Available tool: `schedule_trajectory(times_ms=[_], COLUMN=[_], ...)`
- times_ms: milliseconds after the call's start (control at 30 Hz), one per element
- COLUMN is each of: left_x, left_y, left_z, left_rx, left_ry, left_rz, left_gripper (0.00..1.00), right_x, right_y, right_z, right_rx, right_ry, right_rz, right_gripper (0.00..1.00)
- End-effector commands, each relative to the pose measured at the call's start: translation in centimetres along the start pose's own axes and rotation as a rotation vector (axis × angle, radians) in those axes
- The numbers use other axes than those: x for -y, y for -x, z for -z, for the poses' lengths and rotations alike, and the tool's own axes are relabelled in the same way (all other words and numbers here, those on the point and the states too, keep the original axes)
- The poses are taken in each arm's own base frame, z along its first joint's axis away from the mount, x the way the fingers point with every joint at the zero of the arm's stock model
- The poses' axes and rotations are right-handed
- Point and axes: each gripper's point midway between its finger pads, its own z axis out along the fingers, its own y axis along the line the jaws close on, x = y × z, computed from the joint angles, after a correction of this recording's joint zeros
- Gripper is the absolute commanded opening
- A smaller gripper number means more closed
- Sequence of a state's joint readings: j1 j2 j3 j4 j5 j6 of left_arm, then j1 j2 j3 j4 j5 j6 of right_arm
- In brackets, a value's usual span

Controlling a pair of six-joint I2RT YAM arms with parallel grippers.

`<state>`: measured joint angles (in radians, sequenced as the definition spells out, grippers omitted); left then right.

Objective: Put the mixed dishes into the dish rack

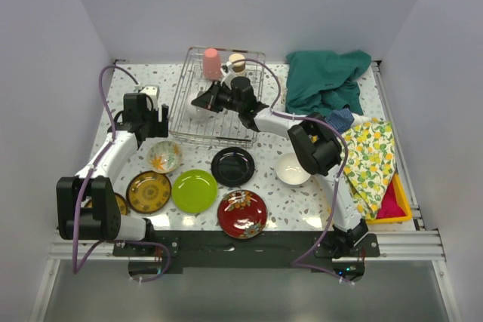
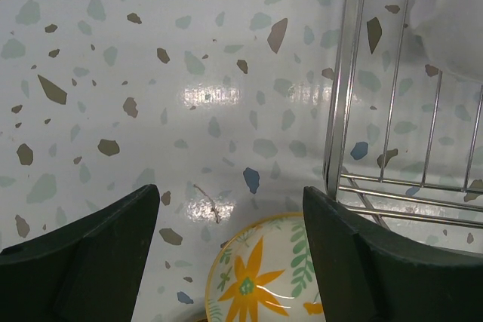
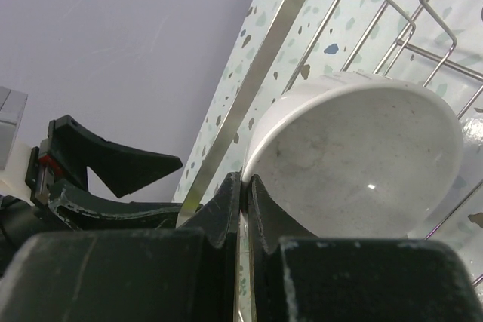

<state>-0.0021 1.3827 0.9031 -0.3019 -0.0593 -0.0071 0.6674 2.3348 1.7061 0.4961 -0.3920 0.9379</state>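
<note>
The wire dish rack point(image 1: 219, 122) stands at the back middle, with a salmon-pink cup point(image 1: 212, 63) and a second cup point(image 1: 237, 61) at its far end. My right gripper point(image 1: 205, 100) reaches into the rack and is shut on the rim of a white bowl point(image 3: 355, 160), tilted on the rack wires point(image 3: 407, 20). My left gripper point(image 1: 149, 121) is open and empty, left of the rack. In the left wrist view it point(image 2: 230, 213) hovers over the table, with a floral bowl point(image 2: 260, 277) just below and the rack's corner point(image 2: 343, 111) at the right.
On the table in front of the rack lie the floral bowl point(image 1: 164, 156), a brown-gold plate point(image 1: 149, 191), a lime-green plate point(image 1: 195, 190), a black plate point(image 1: 232, 166), a red floral plate point(image 1: 242, 213) and another white bowl point(image 1: 292, 169). A green cloth point(image 1: 324, 81), a yellow-patterned cloth point(image 1: 370, 156) and a yellow tray point(image 1: 398, 203) are at the right.
</note>
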Motion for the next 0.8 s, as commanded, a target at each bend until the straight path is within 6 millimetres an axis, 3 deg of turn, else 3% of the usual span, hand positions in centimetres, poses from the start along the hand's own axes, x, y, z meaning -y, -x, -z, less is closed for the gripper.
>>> schedule_trajectory(times_ms=[0, 100, 500, 600, 767], left_x=[0.0, 0.0, 0.2, 0.2, 0.4], left_y=[0.5, 0.5, 1.2, 1.3, 1.6], left_z=[0.1, 0.2, 0.4, 0.4, 0.6], left_rx=[0.024, 0.025, 0.043, 0.049, 0.063], left_ry=[-0.002, -0.003, -0.018, -0.019, -0.028], left_rz=[0.0, 0.0, 0.001, 0.001, 0.002], left_gripper=[0.82, 0.82, 0.82, 0.82, 0.82], right_x=[-2.5, -3.6, 1.9, 2.4, 3.5], right_y=[0.8, 1.0, -2.2, -2.1, -1.0], right_z=[0.0, 0.0, 0.9, 1.8, 3.5], right_rx=[0.016, 0.011, -0.054, -0.055, -0.052], right_ry=[0.092, 0.128, -0.017, -0.04, -0.094], right_rz=[0.012, 0.017, -0.068, -0.072, -0.027], right_gripper=[0.0, 0.0, 0.0, 0.0, 0.09])
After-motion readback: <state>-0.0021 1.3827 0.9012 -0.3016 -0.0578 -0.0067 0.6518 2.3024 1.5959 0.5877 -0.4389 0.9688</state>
